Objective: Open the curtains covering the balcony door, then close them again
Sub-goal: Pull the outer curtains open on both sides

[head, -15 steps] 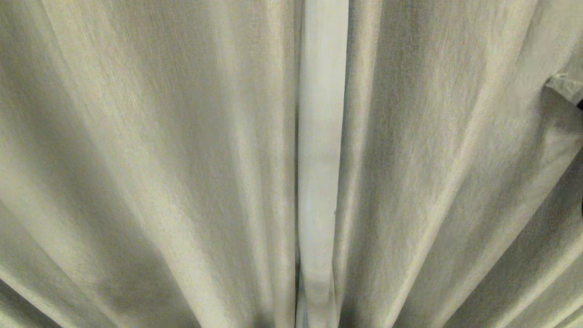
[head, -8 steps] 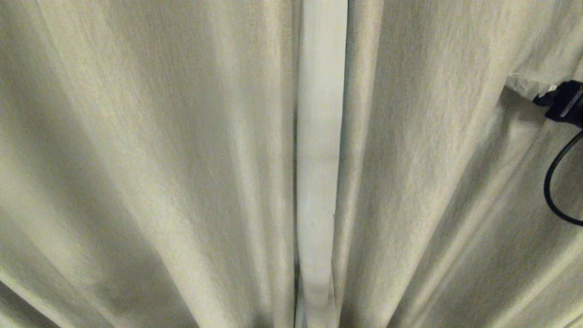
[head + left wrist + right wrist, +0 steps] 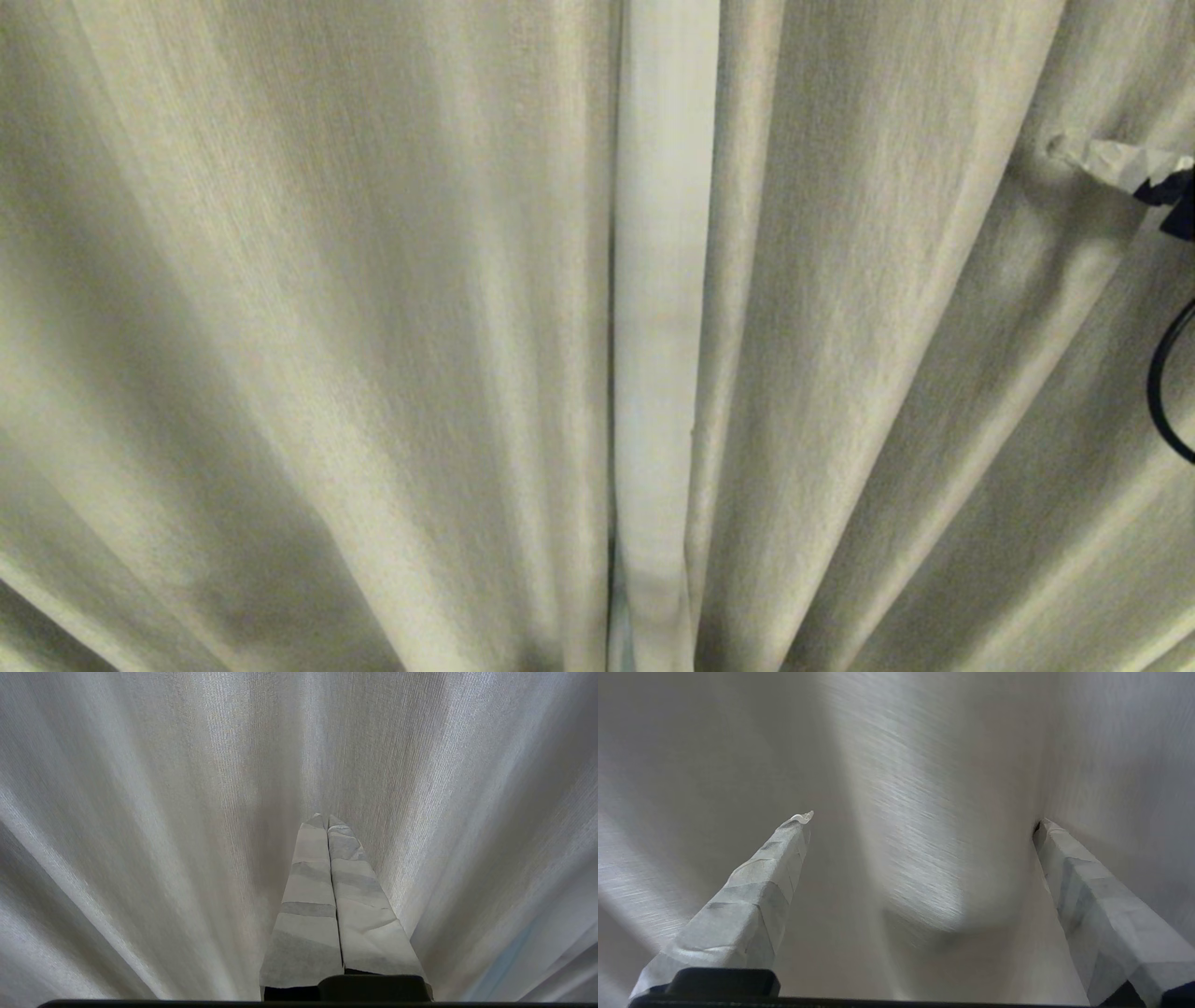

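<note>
The curtains (image 3: pixel 327 327) fill the head view as thick beige-grey pleats, with a paler white strip (image 3: pixel 658 327) down the middle where two panels meet. The balcony door is hidden behind them. At the far right edge, one taped finger (image 3: pixel 1111 161) of my right gripper pokes into a fold and dents it. In the right wrist view my right gripper (image 3: pixel 924 819) is open wide, a bulge of curtain (image 3: pixel 920 858) lies between its fingers, and one fingertip (image 3: pixel 1048 833) presses into the cloth. My left gripper (image 3: pixel 327 817) is shut and empty, its tips close to the curtain (image 3: pixel 140 812).
A black cable (image 3: pixel 1167 392) loops down from the right wrist at the right edge of the head view. Fabric folds cover everything ahead; no floor, wall or frame shows.
The right gripper's taped finger has come in from the right edge, moved left and slightly up, and now dents the fold. The wrist has turned. The left gripper has not moved.
</note>
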`<state>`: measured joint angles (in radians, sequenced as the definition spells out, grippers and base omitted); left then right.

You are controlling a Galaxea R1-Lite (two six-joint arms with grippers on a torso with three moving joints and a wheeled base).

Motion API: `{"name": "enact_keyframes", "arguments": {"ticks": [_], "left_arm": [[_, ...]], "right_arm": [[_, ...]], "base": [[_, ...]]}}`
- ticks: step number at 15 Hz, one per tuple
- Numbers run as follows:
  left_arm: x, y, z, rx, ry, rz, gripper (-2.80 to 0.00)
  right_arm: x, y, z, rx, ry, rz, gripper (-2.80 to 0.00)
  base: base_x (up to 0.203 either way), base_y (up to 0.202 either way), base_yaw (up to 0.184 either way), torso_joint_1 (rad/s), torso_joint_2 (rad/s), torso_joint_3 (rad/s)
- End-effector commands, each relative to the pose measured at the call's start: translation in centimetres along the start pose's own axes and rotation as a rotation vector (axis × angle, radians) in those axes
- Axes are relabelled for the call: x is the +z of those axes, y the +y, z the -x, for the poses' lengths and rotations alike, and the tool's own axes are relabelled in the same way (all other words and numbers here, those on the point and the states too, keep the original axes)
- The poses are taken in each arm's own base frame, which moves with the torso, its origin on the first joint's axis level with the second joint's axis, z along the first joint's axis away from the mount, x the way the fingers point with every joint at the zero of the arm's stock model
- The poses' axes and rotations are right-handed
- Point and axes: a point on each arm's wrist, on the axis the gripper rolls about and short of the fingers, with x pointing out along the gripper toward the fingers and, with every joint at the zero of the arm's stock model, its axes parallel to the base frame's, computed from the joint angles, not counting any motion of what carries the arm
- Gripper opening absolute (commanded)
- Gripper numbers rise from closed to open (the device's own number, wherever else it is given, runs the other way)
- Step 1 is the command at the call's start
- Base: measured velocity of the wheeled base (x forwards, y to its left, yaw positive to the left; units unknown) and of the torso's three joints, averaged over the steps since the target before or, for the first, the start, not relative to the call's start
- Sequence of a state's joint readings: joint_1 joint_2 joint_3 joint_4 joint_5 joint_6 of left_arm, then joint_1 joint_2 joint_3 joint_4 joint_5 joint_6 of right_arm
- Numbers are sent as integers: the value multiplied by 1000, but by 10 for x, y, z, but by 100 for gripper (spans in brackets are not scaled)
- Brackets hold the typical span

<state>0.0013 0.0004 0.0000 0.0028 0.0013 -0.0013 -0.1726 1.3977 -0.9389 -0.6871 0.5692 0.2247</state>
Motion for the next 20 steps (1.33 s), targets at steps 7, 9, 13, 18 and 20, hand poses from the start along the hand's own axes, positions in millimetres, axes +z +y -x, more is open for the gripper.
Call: {"name": "enact_keyframes", "arguments": {"ticks": [7, 9, 13, 18, 20], "left_arm": [[0, 0, 0, 1, 0, -1, -280], [0, 0, 0, 1, 0, 0, -280], [0, 0, 0, 1, 0, 0, -280], [0, 0, 0, 1, 0, 0, -280], [0, 0, 0, 1, 0, 0, -280]], "right_arm": [[-1, -14, -21, -7, -44, 36, 0], [3, -16, -25, -4, -58, 45, -16], [8, -13, -22, 2, -81, 55, -280], [17, -8, -15, 4, -104, 71, -280], [22, -3, -9, 4, -117, 79, -280]], "base": [[0, 0, 0, 0, 0, 0], [0, 0, 0, 0, 0, 0], [0, 0, 0, 0, 0, 0], [0, 0, 0, 0, 0, 0], [0, 0, 0, 0, 0, 0]]}}
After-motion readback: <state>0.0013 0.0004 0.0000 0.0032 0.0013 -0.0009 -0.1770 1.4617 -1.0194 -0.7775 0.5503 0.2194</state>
